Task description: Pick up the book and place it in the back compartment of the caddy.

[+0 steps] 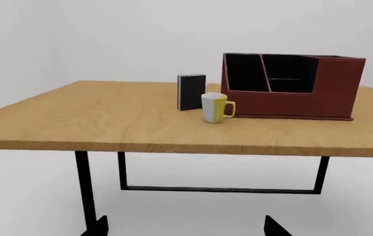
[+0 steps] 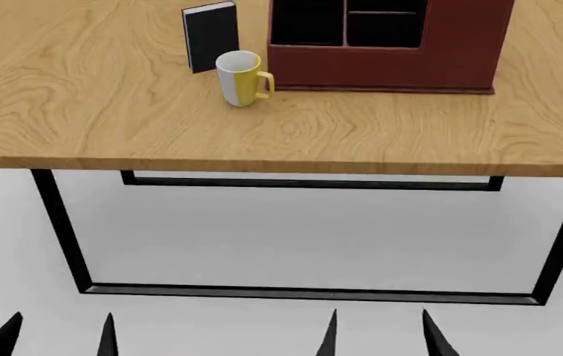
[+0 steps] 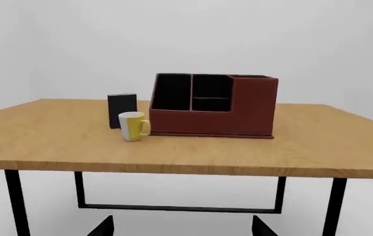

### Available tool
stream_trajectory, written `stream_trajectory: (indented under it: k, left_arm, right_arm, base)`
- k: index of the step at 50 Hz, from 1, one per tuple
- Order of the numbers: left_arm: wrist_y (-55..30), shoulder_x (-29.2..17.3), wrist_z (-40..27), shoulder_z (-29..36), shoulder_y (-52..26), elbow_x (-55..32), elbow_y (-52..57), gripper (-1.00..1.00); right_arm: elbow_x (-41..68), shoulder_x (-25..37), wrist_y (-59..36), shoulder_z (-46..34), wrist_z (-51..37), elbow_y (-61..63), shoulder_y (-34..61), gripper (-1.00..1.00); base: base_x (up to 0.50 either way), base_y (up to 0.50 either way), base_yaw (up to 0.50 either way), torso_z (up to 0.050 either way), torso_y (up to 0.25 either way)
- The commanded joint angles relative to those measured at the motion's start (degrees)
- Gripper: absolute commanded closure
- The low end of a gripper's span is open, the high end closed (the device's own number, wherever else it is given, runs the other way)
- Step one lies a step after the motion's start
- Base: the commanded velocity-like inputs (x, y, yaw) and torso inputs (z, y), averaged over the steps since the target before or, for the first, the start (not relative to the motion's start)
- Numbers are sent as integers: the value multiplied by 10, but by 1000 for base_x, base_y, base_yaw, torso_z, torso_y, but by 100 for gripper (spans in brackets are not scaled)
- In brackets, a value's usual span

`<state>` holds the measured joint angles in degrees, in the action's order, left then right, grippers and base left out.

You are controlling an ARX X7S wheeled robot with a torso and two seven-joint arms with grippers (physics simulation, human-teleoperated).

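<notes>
Task not started: book untouched, caddy cells seen empty.

The book is stood upright on the table, dark cover showing, just beside the caddy and behind a white-and-yellow mug. The back compartment is barely seen; nothing is seen in it. Left gripper and right gripper are held low, well apart from the table, jaws spread, nothing held.

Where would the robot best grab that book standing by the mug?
Probably its top edge, coming down from above. The book stands upright on the table, so its thin thickness fits between the fingers. The mug sits close in front and the caddy beside it, crowding lower or sideways approaches.
</notes>
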<state>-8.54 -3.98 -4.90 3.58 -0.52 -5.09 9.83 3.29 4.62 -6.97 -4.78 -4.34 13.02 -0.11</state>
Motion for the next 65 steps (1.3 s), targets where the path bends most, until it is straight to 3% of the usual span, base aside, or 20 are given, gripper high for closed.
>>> stream_trajectory:
  k: [1, 7, 14, 23, 33, 52, 65]
  left_arm:
    - [-165, -20, -26, -1, -39, -30, 184, -100]
    - [-275, -33, -35, -11, -82, -58, 279, -100]
    - [-325, -44, -37, -29, -95, -85, 350, -100]
    - [-332, -47, -36, -51, -89, -114, 396, -100]
    - [-320, -52, -42, -43, -90, -109, 378, -100]
    - [-316, -60, -52, -41, -92, -116, 374, -100]
    - [-314, -64, -57, -43, -92, -123, 373, -100]
  right_arm:
    - [10, 32, -193, -11, -7, 222, 51, -100]
    - [20, 45, -305, -4, -11, 324, 104, -100]
    - [24, 59, -393, -8, -14, 418, 146, -100]
    - [21, 66, -377, -11, -21, 421, 127, -100]
    - [-3, 80, -383, -26, -39, 423, 126, -100]
    - [15, 80, -362, -16, -39, 423, 119, -100]
    - [5, 91, -351, -33, -44, 417, 117, -100]
  base:
    - [0, 0, 0, 0, 0]
    - [0, 0, 0, 0, 0]
    - [0, 0, 0, 0, 0]
    - [0, 0, 0, 0, 0]
    - [0, 0, 0, 0, 0]
    - [9, -500, 0, 0, 0]
    - [368, -332, 0, 0, 0]
